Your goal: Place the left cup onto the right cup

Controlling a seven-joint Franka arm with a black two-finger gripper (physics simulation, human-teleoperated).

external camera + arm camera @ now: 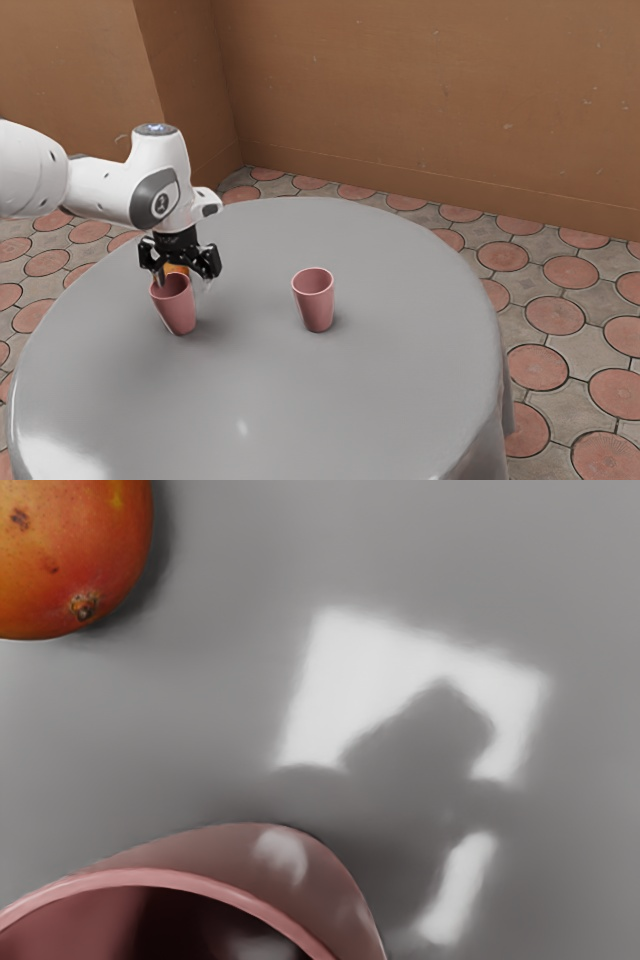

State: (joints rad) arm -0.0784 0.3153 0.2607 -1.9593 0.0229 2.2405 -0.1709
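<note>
- Left cup (190, 855) is the closest thing to the wrist camera. Its pink rim and open mouth sit right under the hand, so you're basically on top of it already.
- From the side, the jaws hang right at that cup's rim and look spread, one finger inside the mouth and the other outside the right wall. I wouldn't call it a pinch yet. I can't see both fingers pressing the wall.
- The cup stands on the desk (300, 400) with its mouth up, so its long axis runs roughly in line with your approach. My read is that you go straight down onto the rim, with no sideways hunting.
- The relation that matters is where the right cup (314, 298) sits. It's toward the exterior view's right of the left cup, well apart, at about the same depth on the desk, with nothing between the two.
- So once you've got a grip, I'd guess it's lift, carry across to the exterior view's right, then lower mouth-up onto that one.
- Heads up, there's a mango (60, 550) near the left cup, on the desk just beyond the hand. It's not in the carry path, but it's close enough to nudge if you close sloppy.
</note>
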